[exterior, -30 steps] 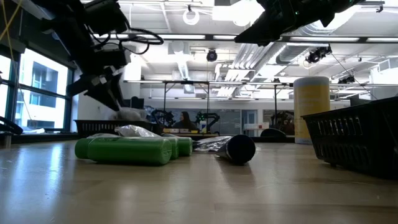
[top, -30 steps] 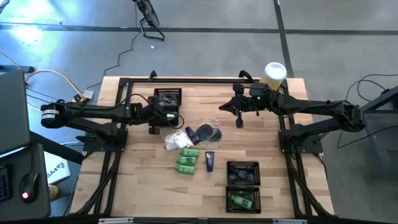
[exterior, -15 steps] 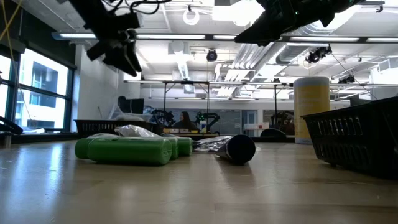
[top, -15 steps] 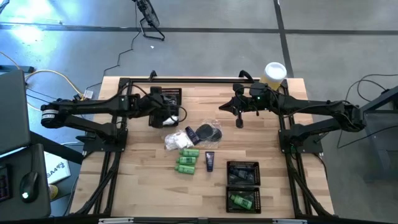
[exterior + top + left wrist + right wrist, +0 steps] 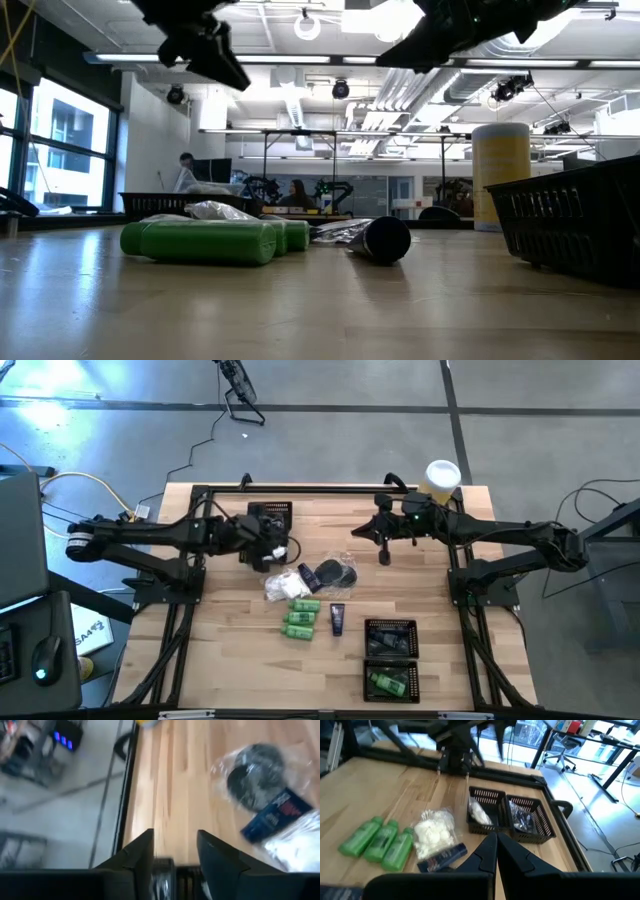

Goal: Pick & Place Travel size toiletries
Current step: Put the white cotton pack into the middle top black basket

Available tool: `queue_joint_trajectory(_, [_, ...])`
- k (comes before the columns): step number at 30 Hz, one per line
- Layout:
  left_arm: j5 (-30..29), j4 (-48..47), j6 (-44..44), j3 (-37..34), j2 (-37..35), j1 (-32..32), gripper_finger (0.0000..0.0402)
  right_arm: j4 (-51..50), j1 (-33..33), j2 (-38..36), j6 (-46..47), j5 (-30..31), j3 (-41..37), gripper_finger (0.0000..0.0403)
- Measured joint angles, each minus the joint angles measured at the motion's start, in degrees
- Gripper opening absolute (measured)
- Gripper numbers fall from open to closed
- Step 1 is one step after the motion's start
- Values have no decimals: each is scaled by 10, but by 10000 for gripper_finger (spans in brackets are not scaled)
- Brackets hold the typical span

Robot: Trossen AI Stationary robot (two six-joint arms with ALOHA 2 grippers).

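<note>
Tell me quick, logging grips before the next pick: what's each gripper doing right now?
Left gripper: open, holding nothing, above the far-left tray.
Right gripper: shut, empty, waiting over the table, just right of the middle.

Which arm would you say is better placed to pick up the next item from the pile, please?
Probably the left: its gripper hangs right beside the pile of toiletries, fingers apart, while the right gripper waits farther off, shut.

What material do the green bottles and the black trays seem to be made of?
The green bottles look like plastic with a smooth, slightly matte skin: uniform bright colour and soft highlights only. The black trays look like moulded plastic: solid rims with rows of open slots, and the contents show through.
</note>
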Motion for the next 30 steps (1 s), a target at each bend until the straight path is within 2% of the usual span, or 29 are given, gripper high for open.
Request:
queue_joint_trajectory(4, [-1,15,10,-7,0,-26,91,28,0,8,37,0,0,4])
queue_joint_trajectory(12, [-6,89,19,-91,0,-76,7,40,0,40,54,1,0,4])
queue_joint_trajectory(16, [-13,87,21,-100,0,-113,6,59,0,48,55,-1,0,4])
queue_joint_trajectory(23, [-60,83,23,-100,0,-170,8,64,2,48,100,-4,0,4])
queue_joint_trajectory(30, [-62,82,23,-100,0,-200,8,56,32,48,128,2,0,4])
